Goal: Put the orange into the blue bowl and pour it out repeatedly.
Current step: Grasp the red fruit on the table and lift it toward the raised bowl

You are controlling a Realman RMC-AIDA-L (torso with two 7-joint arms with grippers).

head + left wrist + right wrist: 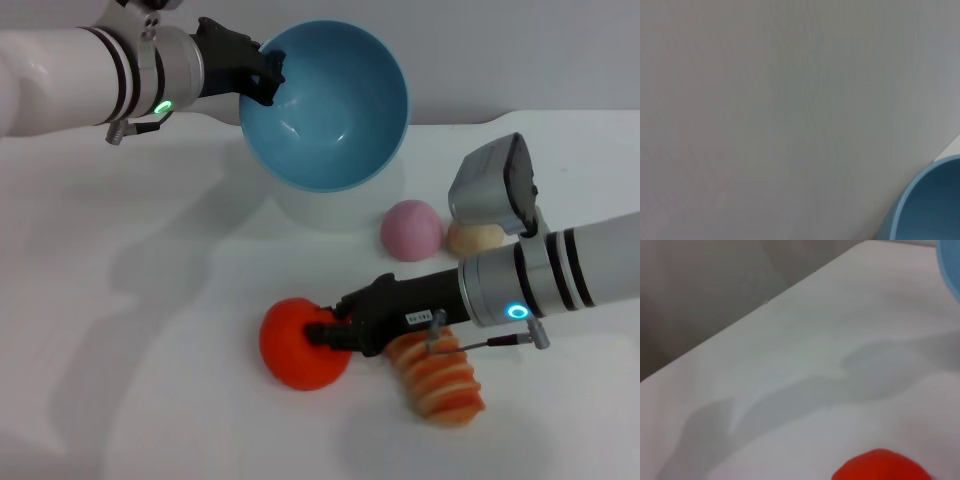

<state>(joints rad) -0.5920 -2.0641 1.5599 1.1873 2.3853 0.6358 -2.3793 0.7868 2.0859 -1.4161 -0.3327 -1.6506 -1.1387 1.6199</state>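
Nearest the head camera: ridged bread piece (438, 378), lying under the right arm. Just beside it the orange (301, 343) on the white table (120, 330), right gripper (330, 335) closing against its side, apparently for a lift. Blue bowl (325, 105) empty, raised and tipped forward, rim pinched by left gripper (264, 78), likely presenting its mouth. Pink ball (411, 230) near, idle.

The orange (298, 344) is a glossy red-orange rounded fruit, slightly lumpy, resting on the white table (150, 300). The blue bowl (325, 105) is round, smooth and light blue, with deep plain walls. It is empty, lifted off the table and tipped so its opening faces forward, well above and behind the orange.
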